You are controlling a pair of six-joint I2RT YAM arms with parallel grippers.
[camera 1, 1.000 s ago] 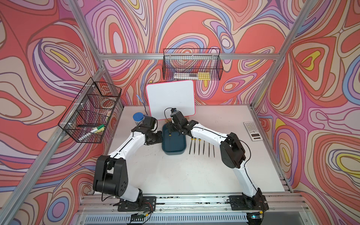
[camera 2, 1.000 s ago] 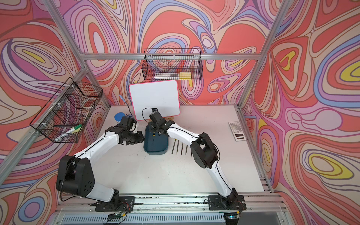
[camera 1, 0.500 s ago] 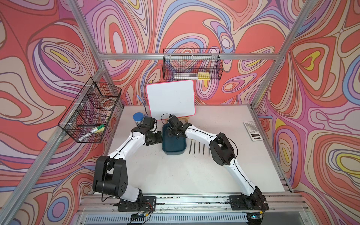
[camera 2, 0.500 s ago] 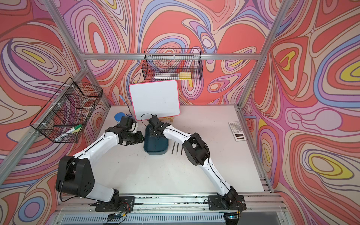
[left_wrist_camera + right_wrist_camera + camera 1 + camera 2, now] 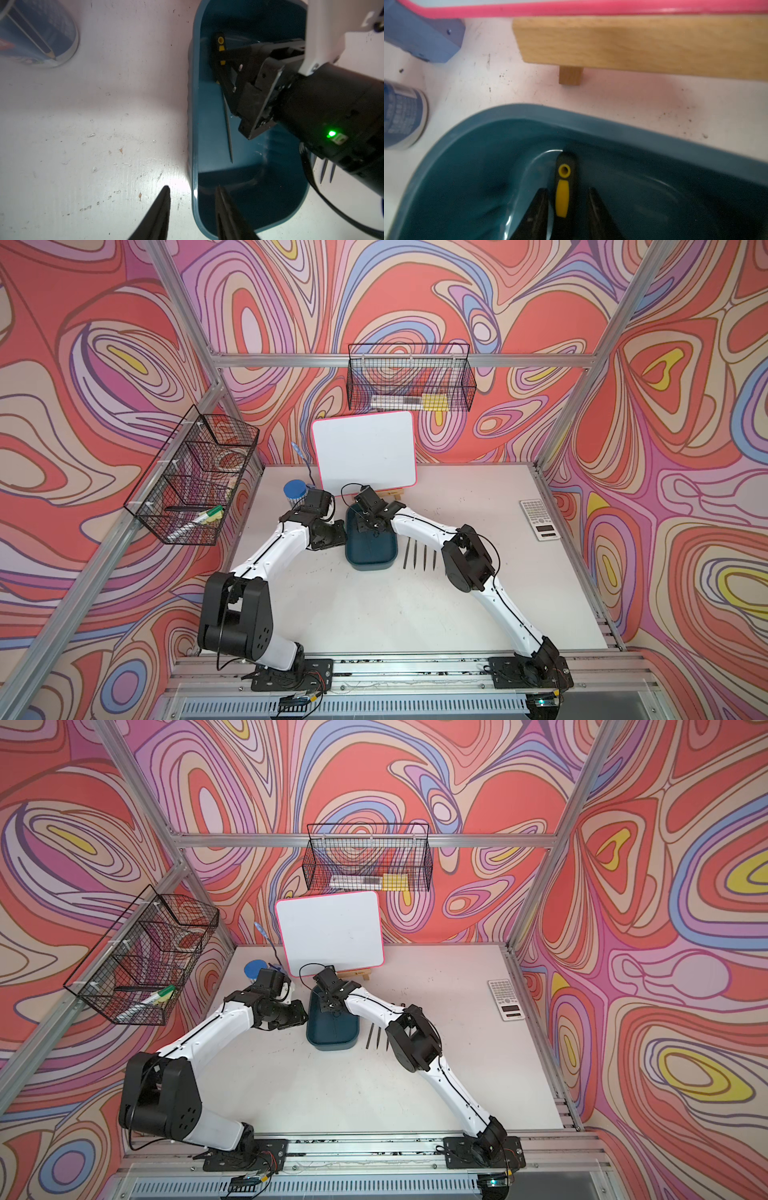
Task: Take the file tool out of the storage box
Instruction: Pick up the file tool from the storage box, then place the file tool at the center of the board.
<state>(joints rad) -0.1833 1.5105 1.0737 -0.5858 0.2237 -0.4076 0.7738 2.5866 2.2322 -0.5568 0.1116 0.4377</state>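
Looking at your right gripper (image 5: 567, 189), you see it down inside the box (image 5: 654, 143). It has one finger on each side of the file (image 5: 564, 199), at the black and yellow handle. A thin gap shows on both sides, so it is not squeezing the handle. The file lies flat on the box floor. Its handle end is close to the rounded end wall, and its thin blade points down the box.

Your left gripper (image 5: 192, 188) is spread apart, with the long side wall of the box between its fingers. One finger is outside and one is inside. Neither looks like it touches the wall.

The blue tin (image 5: 37, 31) has a pencil picture on it, but its small print is too blurry to read. The calculator (image 5: 539, 519) keys are too small to read.

That end of the box sits near the wooden stand (image 5: 633, 45) under the whiteboard (image 5: 365, 456), and the tin is near too. Six thin tools (image 5: 419, 558) lie in a row just beside the box's other long side, by your right arm. Bare table (image 5: 374, 614) shows between the box and the arm bases.
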